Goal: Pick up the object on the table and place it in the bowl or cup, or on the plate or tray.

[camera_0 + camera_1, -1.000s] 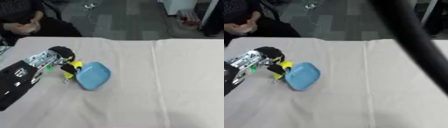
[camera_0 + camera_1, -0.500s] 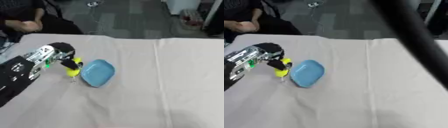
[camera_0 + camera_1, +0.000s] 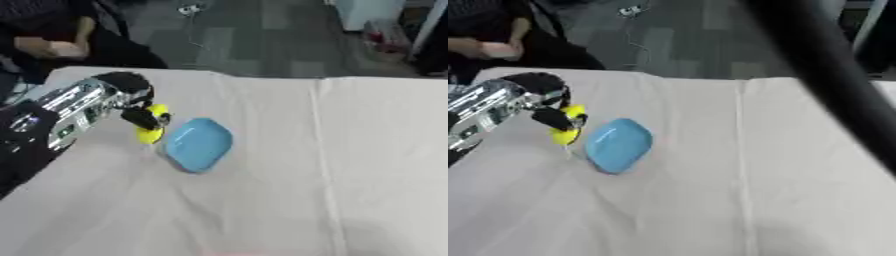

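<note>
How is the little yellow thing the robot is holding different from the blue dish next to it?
The yellow object is small and rounded; the blue plate is much wider and shallow. The yellow object is held in the left hand, whose fingers curl round it, while the blue plate lies untouched on the white tablecloth. The yellow object sits at the plate's left rim, not yet in it. Both are plain, bright single colours.

The left hand's (image 3: 131, 97) dark fingers (image 3: 140, 118) cover part of the yellow object (image 3: 153, 126) beside the blue plate (image 3: 199, 144); its shape is blurred. Its arm runs off the left edge.
</note>
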Action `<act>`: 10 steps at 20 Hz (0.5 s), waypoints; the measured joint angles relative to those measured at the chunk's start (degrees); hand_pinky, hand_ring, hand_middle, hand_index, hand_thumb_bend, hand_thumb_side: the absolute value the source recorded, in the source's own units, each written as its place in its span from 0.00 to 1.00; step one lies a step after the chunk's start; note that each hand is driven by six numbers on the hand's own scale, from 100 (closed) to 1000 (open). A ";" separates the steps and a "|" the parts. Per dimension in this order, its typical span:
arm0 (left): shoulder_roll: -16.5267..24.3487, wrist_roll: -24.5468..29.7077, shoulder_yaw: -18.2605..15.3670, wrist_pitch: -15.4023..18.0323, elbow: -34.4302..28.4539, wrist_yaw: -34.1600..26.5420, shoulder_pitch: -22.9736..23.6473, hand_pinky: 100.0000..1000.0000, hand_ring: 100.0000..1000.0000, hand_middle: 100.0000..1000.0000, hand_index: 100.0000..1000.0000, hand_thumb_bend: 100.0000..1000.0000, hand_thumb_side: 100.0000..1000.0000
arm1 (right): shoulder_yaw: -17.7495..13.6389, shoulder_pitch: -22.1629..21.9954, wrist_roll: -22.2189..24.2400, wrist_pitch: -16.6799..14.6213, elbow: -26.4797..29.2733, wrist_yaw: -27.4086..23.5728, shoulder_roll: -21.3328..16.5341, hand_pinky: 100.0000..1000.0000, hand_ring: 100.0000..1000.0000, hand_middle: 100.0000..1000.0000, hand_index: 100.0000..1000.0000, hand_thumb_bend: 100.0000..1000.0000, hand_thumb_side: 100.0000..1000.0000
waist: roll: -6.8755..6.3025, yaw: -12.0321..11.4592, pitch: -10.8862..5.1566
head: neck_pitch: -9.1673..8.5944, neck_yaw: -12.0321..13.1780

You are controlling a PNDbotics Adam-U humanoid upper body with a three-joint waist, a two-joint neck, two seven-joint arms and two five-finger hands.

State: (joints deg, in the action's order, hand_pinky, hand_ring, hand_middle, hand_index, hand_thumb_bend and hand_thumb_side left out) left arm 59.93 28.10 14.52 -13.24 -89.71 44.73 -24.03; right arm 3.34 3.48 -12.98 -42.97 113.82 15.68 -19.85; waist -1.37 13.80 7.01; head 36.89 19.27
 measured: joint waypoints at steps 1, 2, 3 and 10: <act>0.00 -0.20 0.03 0.19 -0.22 -0.21 -0.26 0.00 0.00 0.00 0.34 0.00 0.77 | 0.05 0.04 0.00 0.00 0.00 -0.04 -0.12 0.05 0.35 0.40 0.04 0.00 0.98 | -0.06 0.21 0.00 | -0.03 0.00; 0.00 -0.41 0.14 0.41 -0.46 -0.44 -0.64 0.00 0.00 0.00 0.34 0.00 0.77 | 0.11 0.05 0.00 0.00 0.00 -0.09 -0.37 0.05 0.35 0.40 0.04 0.00 0.98 | -0.19 0.43 0.00 | -0.21 0.00; -0.01 -0.60 0.32 0.61 -0.56 -0.60 -0.99 0.00 0.00 0.00 0.34 0.00 0.77 | 0.12 0.13 0.01 -0.01 0.00 -0.26 -0.50 0.05 0.35 0.40 0.05 0.00 0.98 | -0.33 0.62 0.00 | -0.38 0.00; -0.74 -0.89 1.57 1.13 -0.82 -2.64 -2.30 0.00 0.00 0.00 0.34 0.00 0.77 | -0.30 1.63 0.74 -0.23 0.00 -3.32 -1.79 0.06 0.35 0.41 0.06 0.00 0.97 | -1.39 1.83 0.00 | -0.50 0.44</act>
State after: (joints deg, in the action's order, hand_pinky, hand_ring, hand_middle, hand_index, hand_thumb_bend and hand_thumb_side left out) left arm 59.19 27.22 16.09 -12.11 -90.53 42.09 -26.33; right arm 3.04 5.12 -12.24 -43.20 113.82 12.36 -21.65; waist -2.77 15.63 7.01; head 36.39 19.71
